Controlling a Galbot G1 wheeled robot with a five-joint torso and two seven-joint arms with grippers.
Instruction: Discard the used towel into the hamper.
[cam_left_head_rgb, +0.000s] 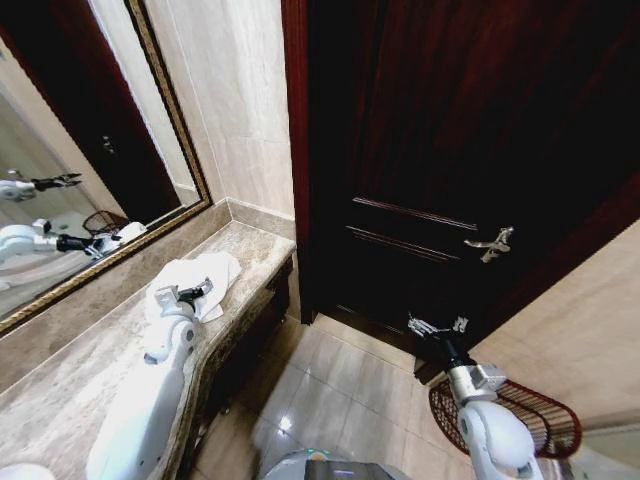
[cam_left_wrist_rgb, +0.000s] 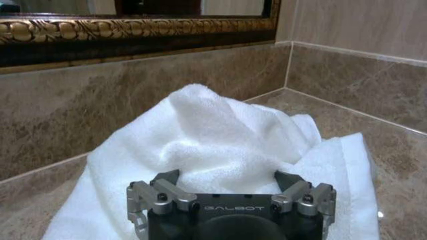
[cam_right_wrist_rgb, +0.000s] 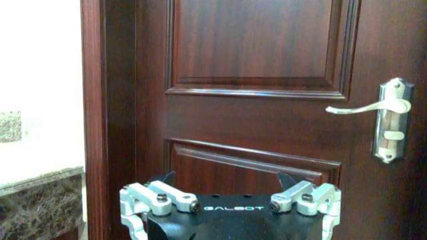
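Observation:
A crumpled white towel (cam_left_head_rgb: 205, 272) (cam_left_wrist_rgb: 220, 135) lies on the marble counter (cam_left_head_rgb: 90, 370) near its far corner, below the mirror. My left gripper (cam_left_head_rgb: 196, 292) (cam_left_wrist_rgb: 227, 176) is open right at the towel's near edge, its jaws spread on either side of the cloth without closing on it. The hamper (cam_left_head_rgb: 535, 410), a reddish-brown openwork basket, stands on the floor at the lower right, partly behind my right arm. My right gripper (cam_left_head_rgb: 437, 325) (cam_right_wrist_rgb: 227, 177) hangs open and empty in front of the dark door, above and left of the hamper.
A gold-framed mirror (cam_left_head_rgb: 60, 150) runs along the wall behind the counter. The dark wooden door (cam_left_head_rgb: 450, 150) with a silver lever handle (cam_left_head_rgb: 490, 243) (cam_right_wrist_rgb: 373, 106) is shut ahead. Tiled floor (cam_left_head_rgb: 330, 390) lies between the counter and the hamper.

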